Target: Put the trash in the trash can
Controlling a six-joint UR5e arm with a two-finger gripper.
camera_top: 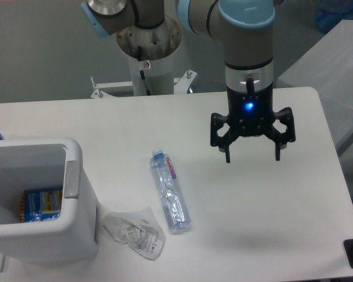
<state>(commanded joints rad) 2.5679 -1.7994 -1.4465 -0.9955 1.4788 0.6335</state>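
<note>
Looks like the approach step: gripper (252, 156) hangs spread wide and empty, right of center. Next it needs to reach the wrapper (135, 232) lower left, beside the trash can (76, 194).

Looks like a robotics lab. Grey-and-light-blue industrial robot arm (247, 35) bolted on a white metal pedestal (147, 64) behind a plain white rectangular table (270, 205). Bare grey floor and wall, no household furniture. Black two-finger gripper (252, 155) with a lit blue indicator LED (248, 106). Staged test objects only.
</note>
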